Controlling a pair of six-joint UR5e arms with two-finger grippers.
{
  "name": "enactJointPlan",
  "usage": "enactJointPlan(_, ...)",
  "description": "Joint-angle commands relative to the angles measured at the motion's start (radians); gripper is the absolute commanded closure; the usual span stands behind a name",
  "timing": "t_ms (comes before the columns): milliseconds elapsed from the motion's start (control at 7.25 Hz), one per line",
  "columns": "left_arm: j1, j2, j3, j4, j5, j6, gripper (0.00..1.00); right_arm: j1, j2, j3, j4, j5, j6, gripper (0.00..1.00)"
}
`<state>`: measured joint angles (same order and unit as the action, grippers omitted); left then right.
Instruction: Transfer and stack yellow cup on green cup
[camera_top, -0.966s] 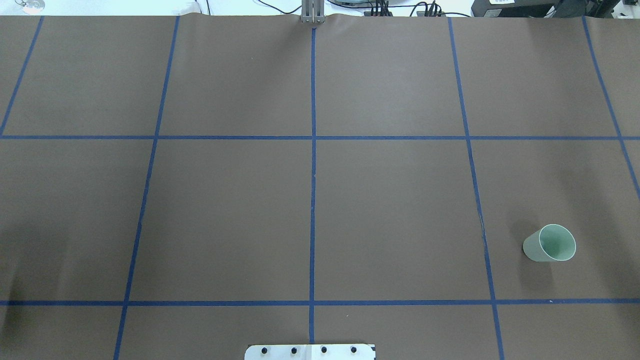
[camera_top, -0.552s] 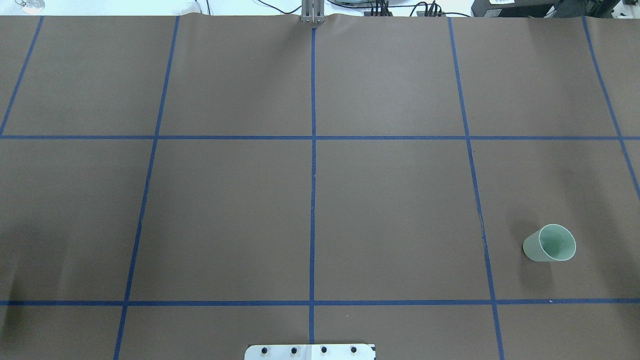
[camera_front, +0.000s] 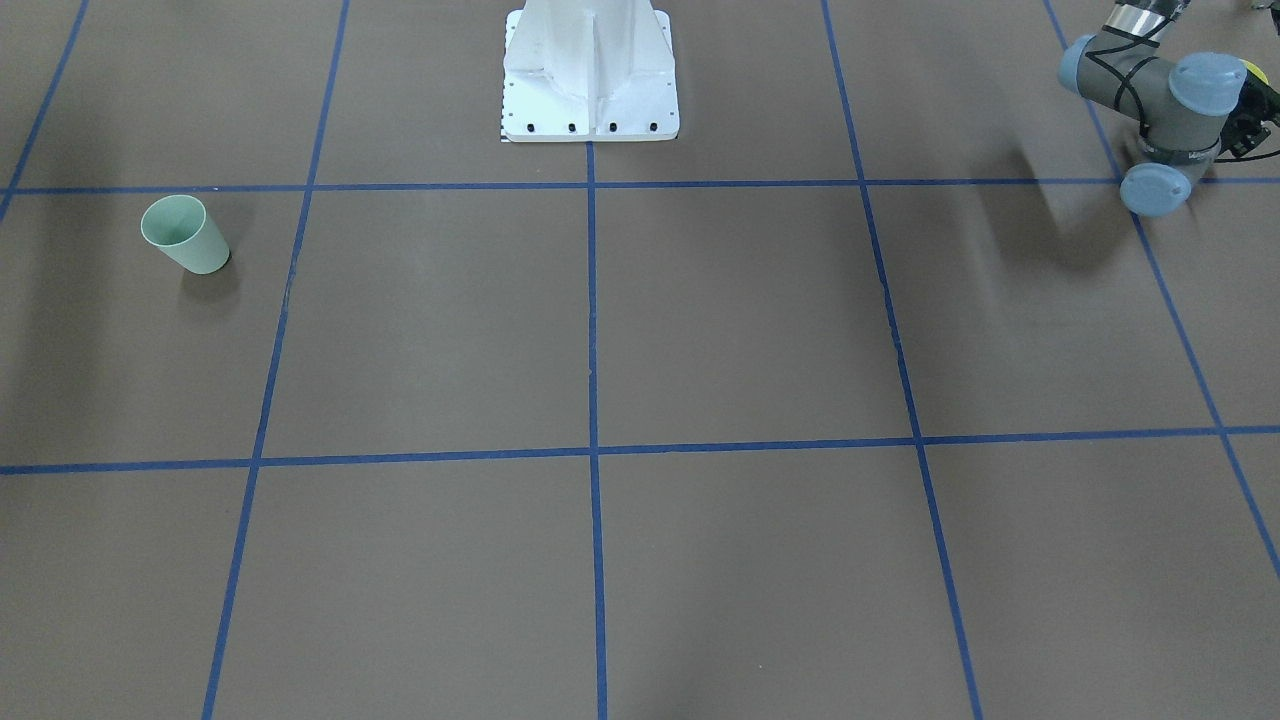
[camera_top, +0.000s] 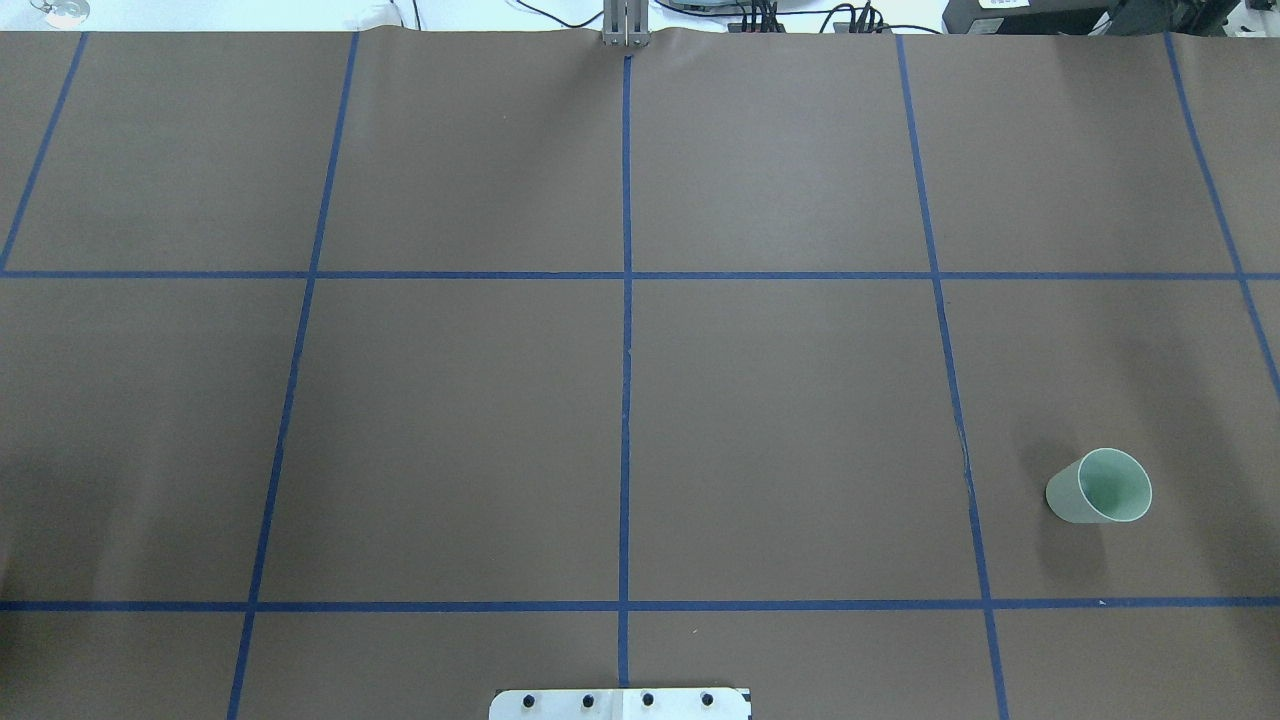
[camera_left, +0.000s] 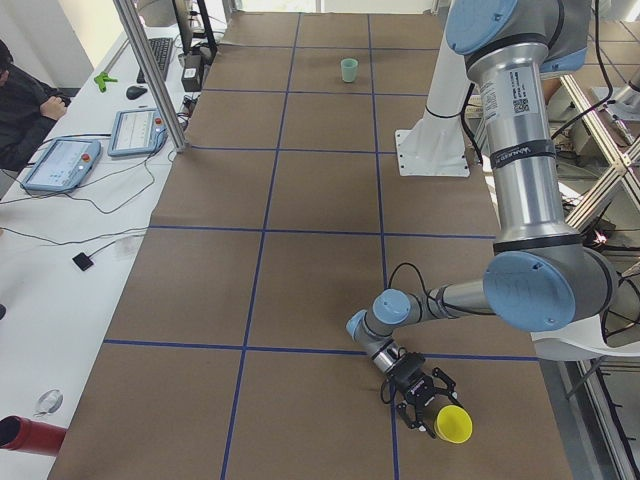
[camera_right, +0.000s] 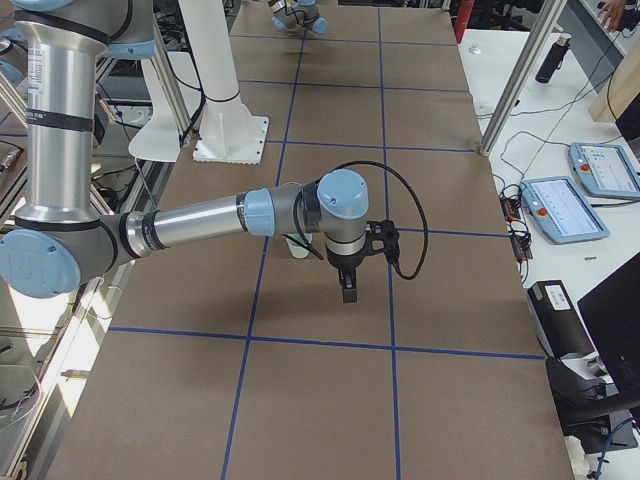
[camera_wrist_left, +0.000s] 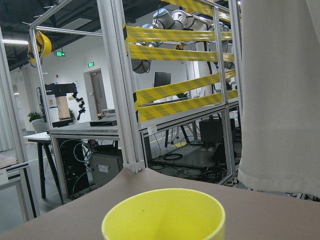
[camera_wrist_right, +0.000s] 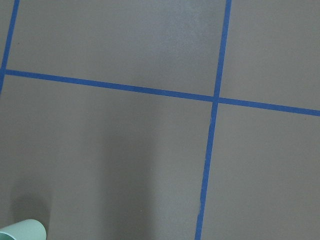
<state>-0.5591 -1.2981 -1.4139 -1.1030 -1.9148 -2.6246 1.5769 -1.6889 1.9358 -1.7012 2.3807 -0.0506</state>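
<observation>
The green cup (camera_top: 1098, 487) stands upright on the brown table at the near right; it also shows in the front view (camera_front: 185, 235), far off in the exterior left view (camera_left: 349, 69), and at the bottom-left corner of the right wrist view (camera_wrist_right: 22, 230). The yellow cup (camera_left: 452, 424) stands at the table's left end with my left gripper (camera_left: 432, 408) level at its side, fingers around it; I cannot tell whether they are shut. Its rim fills the bottom of the left wrist view (camera_wrist_left: 165, 220). My right gripper (camera_right: 348, 293) points down above the table near the green cup; I cannot tell its state.
The white robot base (camera_front: 590, 80) stands at the table's near middle edge. Blue tape lines grid the brown cover. An operators' desk with tablets (camera_left: 60, 165) and a seated person (camera_left: 20, 110) runs along the far side, behind a metal post (camera_left: 150, 70).
The faint shadow at the table's left edge has shifted a little. The green cup has not moved.
</observation>
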Motion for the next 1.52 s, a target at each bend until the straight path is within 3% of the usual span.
enactJointPlan(0, 0.001, 0.003, 0.006, 0.000, -0.010, 0.002, 0.00, 0.000, 0.000, 0.000, 0.000, 0.000, 0.000, 0.01)
enactJointPlan(276, 0.004, 0.003, 0.009, 0.000, -0.012, 0.005, 0.00, 0.000, 0.000, 0.000, 0.000, 0.000, 0.000, 0.01)
enactJointPlan(414, 0.007, 0.003, 0.012, -0.001, -0.012, 0.003, 0.10, 0.000, 0.002, 0.000, 0.000, 0.000, 0.000, 0.01)
enactJointPlan(552, 0.010, 0.003, 0.013, 0.000, -0.009, 0.003, 0.38, 0.000, 0.000, 0.003, 0.000, 0.000, 0.000, 0.01)
enactJointPlan(690, 0.013, 0.005, 0.013, 0.002, -0.006, 0.006, 0.58, 0.000, 0.000, 0.005, 0.000, 0.000, 0.000, 0.01)
enactJointPlan(966, 0.013, 0.028, -0.008, 0.034, -0.004, 0.053, 0.64, 0.002, 0.002, 0.005, -0.002, 0.000, 0.000, 0.01)
enactJointPlan(1241, 0.011, 0.158, -0.214, 0.107, 0.020, 0.156, 0.64, 0.002, -0.003, 0.005, -0.003, 0.000, 0.000, 0.01)
enactJointPlan(1379, 0.011, 0.166, -0.236, 0.124, 0.127, 0.181, 0.64, 0.002, -0.002, 0.006, 0.000, -0.006, 0.000, 0.01)
